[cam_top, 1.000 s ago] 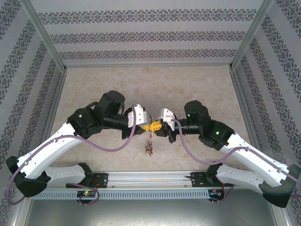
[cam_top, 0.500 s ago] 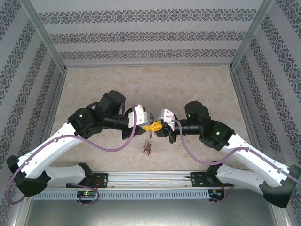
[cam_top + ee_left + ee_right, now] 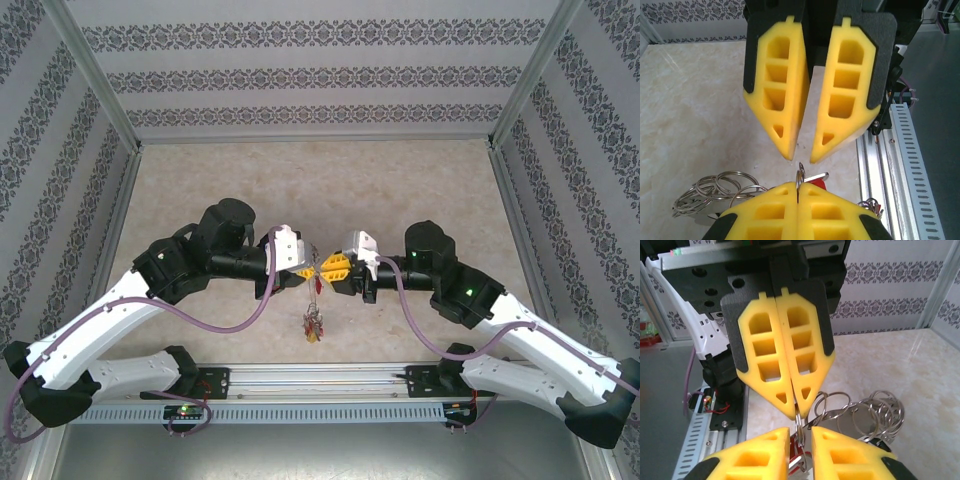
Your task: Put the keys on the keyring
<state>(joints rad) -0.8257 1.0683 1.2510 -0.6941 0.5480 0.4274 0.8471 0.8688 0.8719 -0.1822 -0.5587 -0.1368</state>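
The left hand pinches the keyring over the bench toward its near edge, keys dangling below; the right hand stands narrowly open around it.

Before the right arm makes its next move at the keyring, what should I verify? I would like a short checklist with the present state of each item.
1. Left gripper holds the keyring: ok, its fingers are shut on the thin wire.
2. Right gripper is ready to take hold: ok, it is open, with the ring in its gap.
3. Tips are lined up: ok, the two grippers face each other tip to tip.
4. Red-tagged key is threaded on the ring: cannot tell; it sits right beside the ring.
5. Bunch of keys is free of the fingers: ok, seen from the top it is apart from both.
6. Loose rings are untangled: cannot tell.
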